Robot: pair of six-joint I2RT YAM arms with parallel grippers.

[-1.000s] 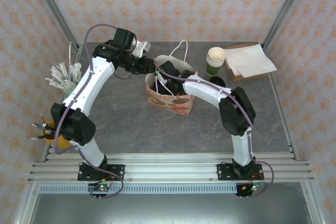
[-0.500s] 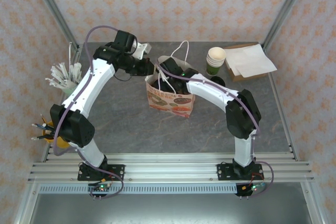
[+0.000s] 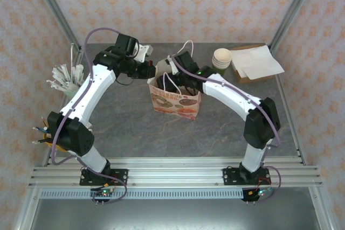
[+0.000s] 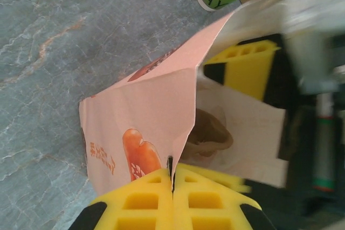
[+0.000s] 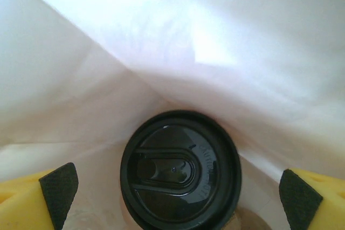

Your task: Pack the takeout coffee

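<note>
Overhead view of a grey stone-look table (image 3: 124, 127) with 2 white robot arms stretched toward a printed paper bag (image 3: 175, 103) that stands upright near the middle.

The left gripper (image 3: 153, 70) meets the bag's left rim. In its wrist view the 2 yellow fingers (image 4: 153, 184) are pressed together, with the bag's paper edge pinched between them.

The right arm bends over the bag from the right, with its wrist above the open mouth. The right wrist view looks down inside the bag, with white paper walls all around. The right gripper (image 5: 178, 195) has its fingers spread wide, 1 in each lower corner of that view. Between them, low in the bag, sits the takeout coffee (image 5: 180, 171), seen from above as a round black lid. Neither finger touches it, and the cup body under the lid is hidden.

Behind and to the right of the bag stands a stack of green cups (image 3: 221, 62), beside a pile of white napkins (image 3: 257, 60). At the table's left edge are a pale cup of white sticks (image 3: 66, 76) and a yellow cup of pens (image 3: 46, 137).
</note>
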